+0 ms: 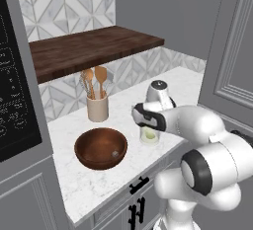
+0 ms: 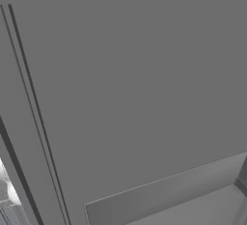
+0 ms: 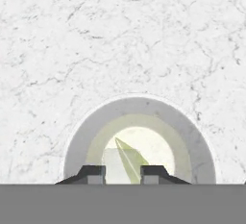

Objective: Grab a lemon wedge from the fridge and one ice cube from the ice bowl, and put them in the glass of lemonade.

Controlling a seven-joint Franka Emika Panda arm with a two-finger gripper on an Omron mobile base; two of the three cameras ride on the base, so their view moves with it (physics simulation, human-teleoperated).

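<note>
The glass of lemonade [image 1: 149, 136] stands on the white marble counter [image 1: 94, 184], right of the ice bowl [image 1: 82, 151]. My gripper [image 1: 147, 127] hangs just above the glass, pointing straight down. In the hand view I look into the glass [image 3: 81, 136]. The gripper [image 3: 123, 175] has a pale ice cube [image 3: 113, 163] filling the gap between its fingertips [image 3: 96, 174]. A yellow-green lemon wedge [image 3: 132, 159] lies in the drink below. Another small ice cube [image 1: 115, 153] rests inside the reddish-brown bowl. The fridge is out of view.
A beige crock with wooden spoons [image 1: 97, 106] stands behind the bowl, by the tiled wall. A dark wooden shelf [image 1: 89, 51] hangs above it. A black appliance front [image 1: 12, 86] borders the counter's left. A grey panelled wall [image 1: 232, 51] rises on the right, its panel [image 2: 135, 84] close by.
</note>
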